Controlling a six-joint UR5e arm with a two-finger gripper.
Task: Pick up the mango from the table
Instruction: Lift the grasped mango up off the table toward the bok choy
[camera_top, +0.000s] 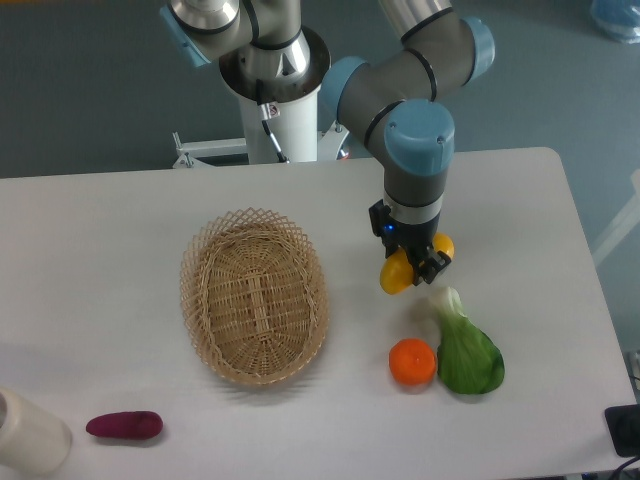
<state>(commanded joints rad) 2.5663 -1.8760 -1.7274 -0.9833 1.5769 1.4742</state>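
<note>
The mango (397, 274) is a glossy yellow-orange oblong fruit over the right centre of the white table (120, 220). My gripper (418, 262) comes straight down onto it and its dark fingers are closed around its middle. The mango's ends stick out on both sides of the fingers. It hangs well above the table.
A wicker basket (255, 296) stands left of the gripper. A round ridged orange fruit (412, 361) and a green bok choy (464, 348) lie just in front of the mango. A purple vegetable (124, 426) and a white cup (28, 432) are at the front left.
</note>
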